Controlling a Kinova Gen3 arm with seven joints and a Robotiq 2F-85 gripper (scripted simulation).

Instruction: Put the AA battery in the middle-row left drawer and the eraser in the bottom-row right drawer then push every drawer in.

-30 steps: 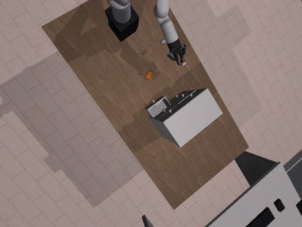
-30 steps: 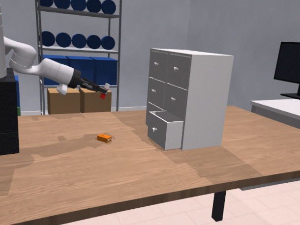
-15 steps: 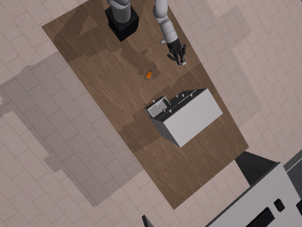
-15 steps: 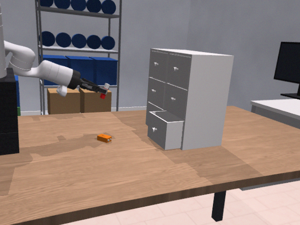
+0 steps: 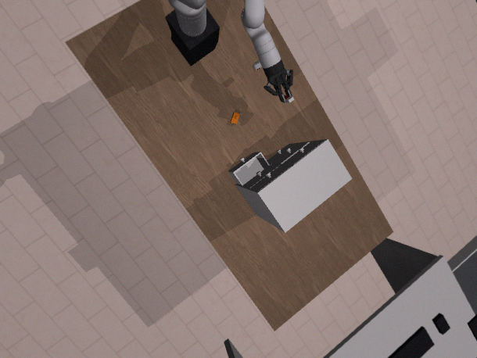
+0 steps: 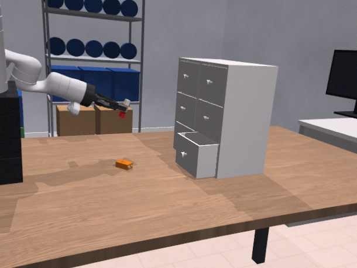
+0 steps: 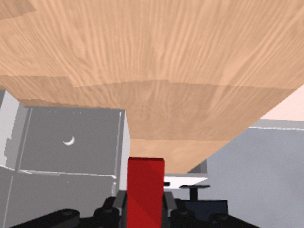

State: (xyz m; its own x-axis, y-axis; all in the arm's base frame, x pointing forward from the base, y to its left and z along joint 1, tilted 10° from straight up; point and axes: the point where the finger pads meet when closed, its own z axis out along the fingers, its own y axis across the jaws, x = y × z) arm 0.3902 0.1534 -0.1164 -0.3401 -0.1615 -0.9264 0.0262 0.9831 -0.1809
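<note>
My gripper [image 5: 286, 96] is shut on a red eraser with a white end [image 6: 124, 108] and holds it high above the table, well off from the chest's drawer fronts. In the wrist view the eraser [image 7: 146, 201] stands between the fingers. The small white chest [image 6: 225, 117] has dark grey drawers. Its bottom-row right drawer [image 6: 197, 153] is pulled out part way and shows no contents; it also shows in the top view [image 5: 250, 169]. The other drawers look pushed in. I see no AA battery in any view.
A small orange block battery [image 6: 124, 164] lies on the table between the arm's base and the chest; it also shows in the top view [image 5: 234, 118]. The arm's black base [image 5: 192, 35] stands at the table's far end. Shelves and boxes stand behind the table.
</note>
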